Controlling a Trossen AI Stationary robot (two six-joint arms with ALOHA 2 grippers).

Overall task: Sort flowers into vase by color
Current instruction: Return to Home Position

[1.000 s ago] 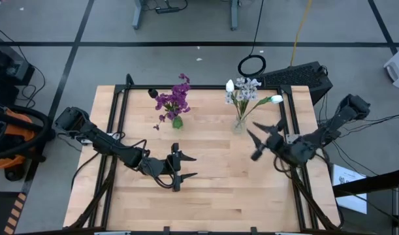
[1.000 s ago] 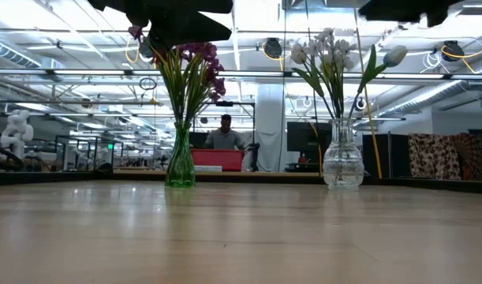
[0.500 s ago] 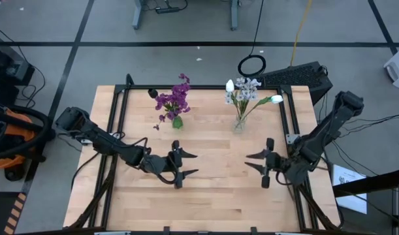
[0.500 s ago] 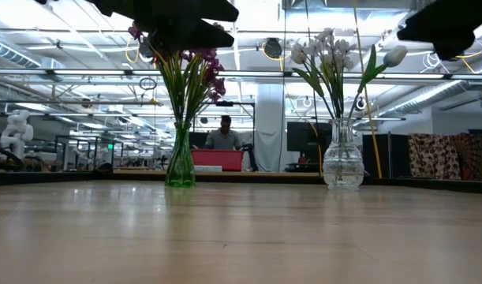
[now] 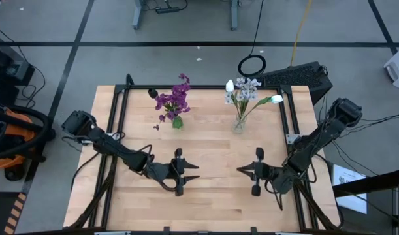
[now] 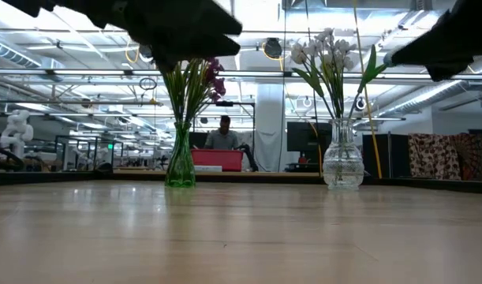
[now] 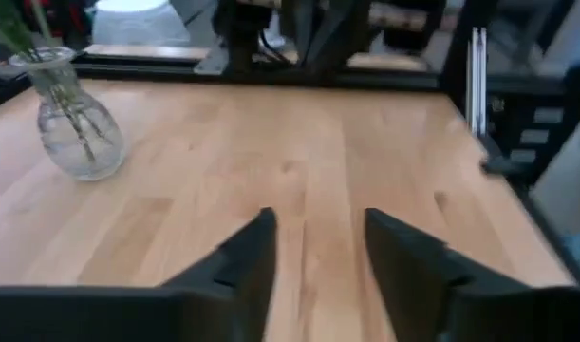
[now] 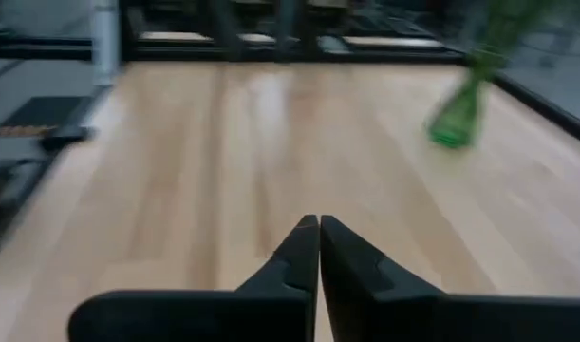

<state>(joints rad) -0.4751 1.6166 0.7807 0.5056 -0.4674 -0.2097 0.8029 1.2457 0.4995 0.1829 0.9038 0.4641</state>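
Purple flowers (image 5: 175, 99) stand with their stems in a green vase (image 5: 177, 122) at the table's far middle. To their right, white and pale flowers (image 5: 245, 91) stand in a clear glass vase (image 5: 238, 125); one white bud (image 5: 275, 99) leans out to the right. In the low view the green vase (image 6: 180, 162) and the clear vase (image 6: 342, 162) stand side by side. My left gripper (image 5: 194, 171) hovers open over the near middle of the table, pointing right. My right gripper (image 5: 240, 171) faces it, shut and with nothing in it.
Black frame rails (image 5: 117, 124) run along the table's left and right sides. A black box-like case and a cable loop (image 5: 251, 65) lie beyond the far edge. A person (image 6: 225, 134) stands far behind the table. Bare wood (image 5: 215, 196) lies between and in front of the grippers.
My right gripper has swung from beside the clear vase toward the near edge and the table's middle, sinking, levelling out and shutting. My left gripper has sunk a little, and its fingers have drawn closer together. The flowers and vases have stayed put.
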